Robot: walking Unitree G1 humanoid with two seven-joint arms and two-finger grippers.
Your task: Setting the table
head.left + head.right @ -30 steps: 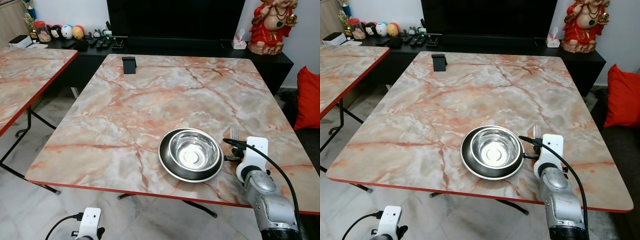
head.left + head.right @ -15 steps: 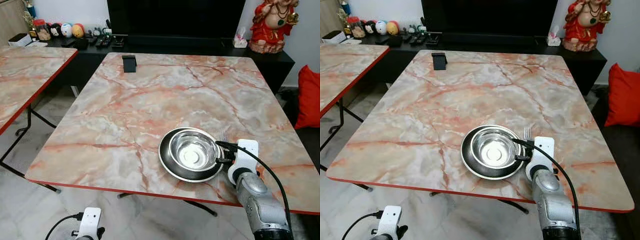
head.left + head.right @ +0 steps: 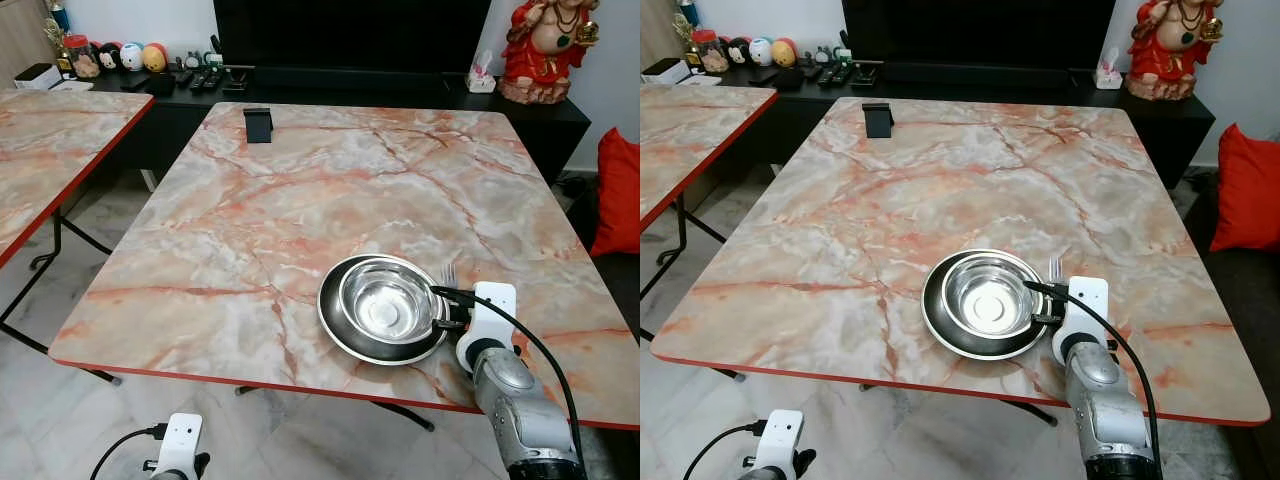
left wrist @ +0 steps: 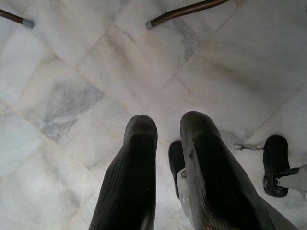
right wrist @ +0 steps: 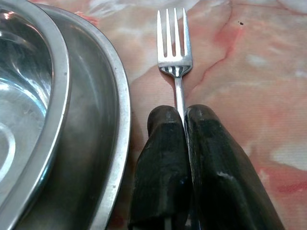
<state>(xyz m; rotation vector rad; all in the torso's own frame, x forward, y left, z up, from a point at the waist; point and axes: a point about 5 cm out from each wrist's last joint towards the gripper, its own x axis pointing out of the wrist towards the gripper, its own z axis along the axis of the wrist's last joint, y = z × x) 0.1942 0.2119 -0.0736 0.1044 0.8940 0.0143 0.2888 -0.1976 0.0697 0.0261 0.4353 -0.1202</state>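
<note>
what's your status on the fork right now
Right tool shut on fork, just right of plate and bowl. Left tool idle over floor. Nothing in the way.

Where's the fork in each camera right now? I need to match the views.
Left eye view: fork, tines poking out just right of the steel plate, ahead of the right gripper.
Right eye view: same spot.
Right wrist view: handle pinched between the fingers, tines pointing away.
Left wrist view: floor tiles, no fork.
Shared landmark: the plate's rim.
</note>
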